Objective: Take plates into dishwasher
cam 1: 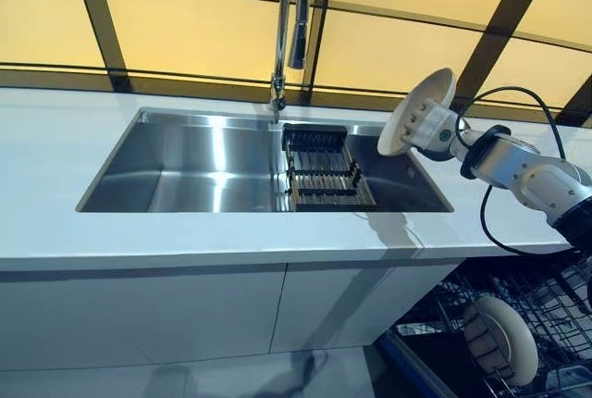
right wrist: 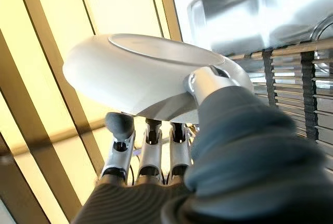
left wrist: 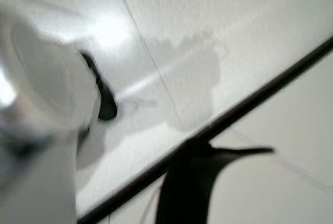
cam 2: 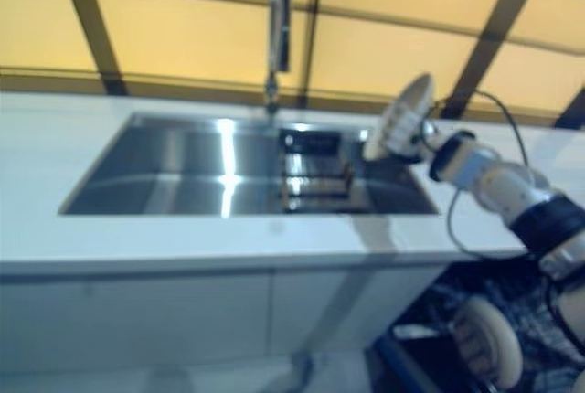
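Note:
My right hand (cam 1: 437, 131) holds a white plate (cam 1: 414, 109) on edge in the air above the right end of the sink (cam 1: 185, 176). In the right wrist view the thumb (right wrist: 208, 81) lies over the plate's (right wrist: 140, 73) rim and the fingers (right wrist: 151, 151) curl under it. A second white plate (cam 1: 504, 338) stands upright in the open dishwasher rack (cam 1: 555, 319) at the lower right, below the counter. My left hand (left wrist: 41, 104) shows only as a blurred pale shape in its wrist view, low beside the white cabinet fronts.
A black slatted drying rack (cam 1: 324, 174) lies in the right half of the steel sink. The tall faucet (cam 1: 287, 28) rises behind the sink's middle. White counter (cam 1: 55, 157) surrounds the basin, with white cabinet doors (cam 1: 185, 315) beneath.

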